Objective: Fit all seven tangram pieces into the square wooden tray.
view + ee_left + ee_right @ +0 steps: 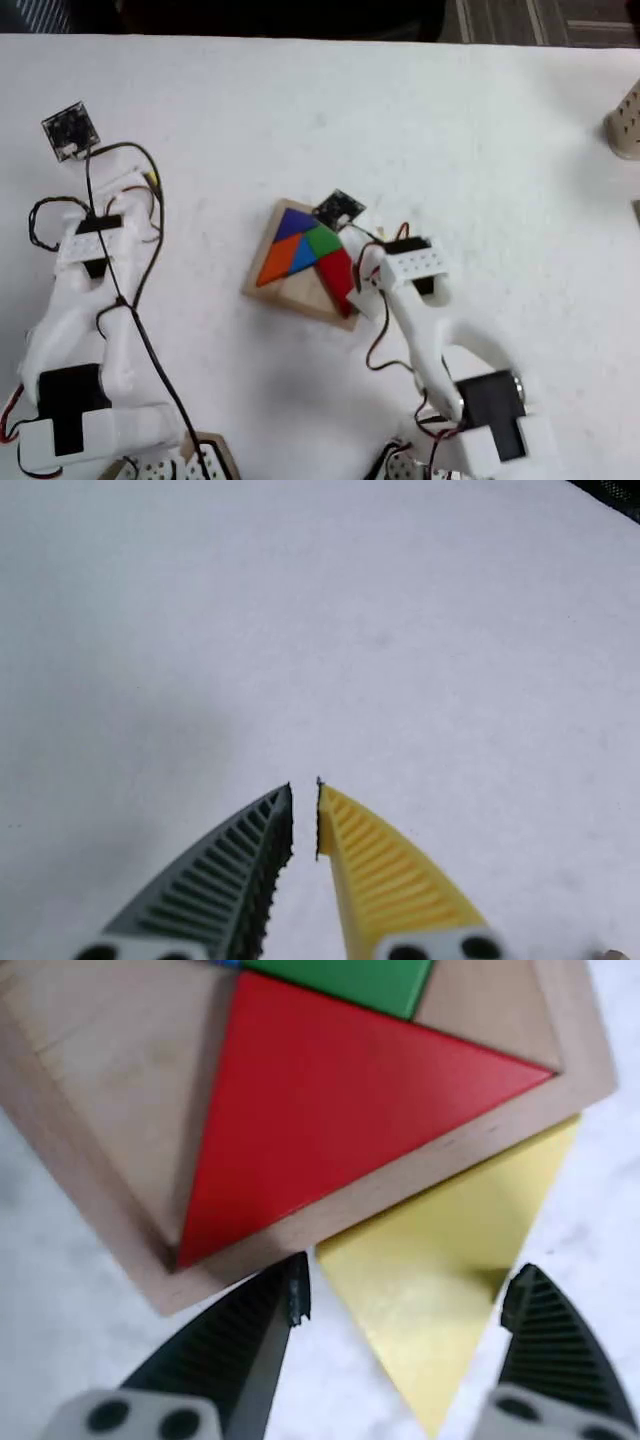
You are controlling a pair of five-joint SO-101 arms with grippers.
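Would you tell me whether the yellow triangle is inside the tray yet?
Out: the yellow triangle lies on the table beside the wooden tray's outer rim.

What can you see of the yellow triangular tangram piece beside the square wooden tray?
The yellow triangular tangram piece is a flat, matt triangle, perhaps painted wood. It lies on the white table, outside the square wooden tray, one edge along the tray's outer rim. The right gripper is open over it, one finger at each side; contact is unclear.
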